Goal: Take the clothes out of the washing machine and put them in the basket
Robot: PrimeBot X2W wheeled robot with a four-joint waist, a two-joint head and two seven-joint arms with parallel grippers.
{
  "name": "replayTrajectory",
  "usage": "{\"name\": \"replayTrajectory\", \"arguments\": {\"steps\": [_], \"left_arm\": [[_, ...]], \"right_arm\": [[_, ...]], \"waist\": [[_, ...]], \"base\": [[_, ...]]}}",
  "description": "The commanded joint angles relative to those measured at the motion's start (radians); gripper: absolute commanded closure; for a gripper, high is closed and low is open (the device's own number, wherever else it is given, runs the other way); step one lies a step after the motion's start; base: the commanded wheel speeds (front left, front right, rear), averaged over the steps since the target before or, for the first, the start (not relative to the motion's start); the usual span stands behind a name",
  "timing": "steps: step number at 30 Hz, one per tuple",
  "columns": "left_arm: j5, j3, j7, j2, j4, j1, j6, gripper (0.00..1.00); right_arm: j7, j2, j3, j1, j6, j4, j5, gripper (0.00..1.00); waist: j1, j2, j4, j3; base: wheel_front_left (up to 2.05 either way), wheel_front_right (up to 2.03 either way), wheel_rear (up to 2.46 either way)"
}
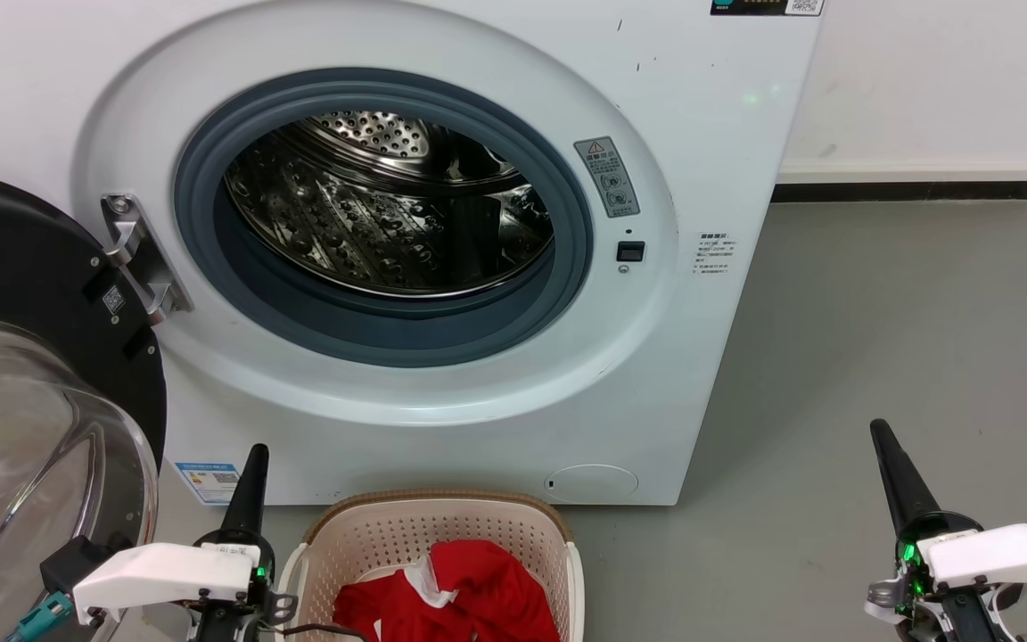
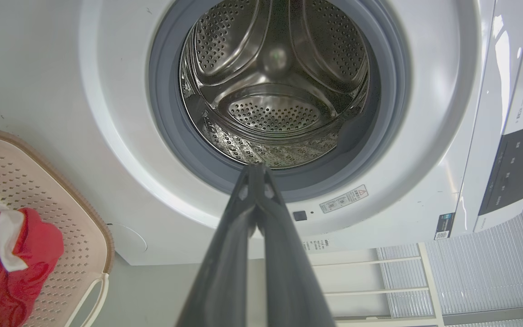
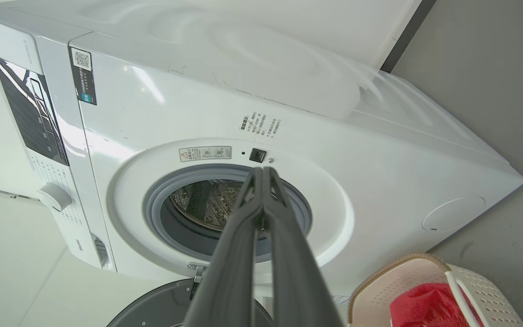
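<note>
Washer drum looks empty, red clothes in the basket, both arms low and idle.

From the head camera I see the washing machine [image 1: 701, 134] with its door [image 1: 32, 267] swung open at my left and bare steel in the drum [image 1: 389, 205]. The clothes [image 1: 469, 588] lie heaped in the basket [image 1: 442, 499], which stands on the floor just before the machine. My left fingers [image 1: 249, 495], beside the basket, and my right fingers [image 1: 899, 477], well apart over the floor, are each pressed tip to tip with nothing between them. I judge the job near done. The risks: the drum's near lower lip is hidden, so a garment could be missed. A careless left-arm swing could knock the open door or snag the cloth and tip the light basket.
</note>
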Motion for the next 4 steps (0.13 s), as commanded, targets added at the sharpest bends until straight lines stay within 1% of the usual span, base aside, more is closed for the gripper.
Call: {"name": "replayTrajectory", "arguments": {"steps": [1, 4], "left_arm": [[-0.022, 0.007, 0.006, 0.000, -0.002, -0.021, -0.007, 1.00], [-0.047, 0.010, 0.012, -0.001, 0.001, -0.024, -0.010, 1.00]], "right_arm": [[0.004, -0.004, -0.004, -0.021, 0.000, 0.000, 0.024, 1.00], [0.007, -0.004, -0.007, -0.026, 0.000, 0.004, 0.051, 1.00]], "waist": [[0.0000, 0.0000, 0.001, 0.001], [0.0000, 0.0000, 0.002, 0.002]], "base": [[0.00, 0.00, 0.00], [0.00, 0.00, 0.00]]}}
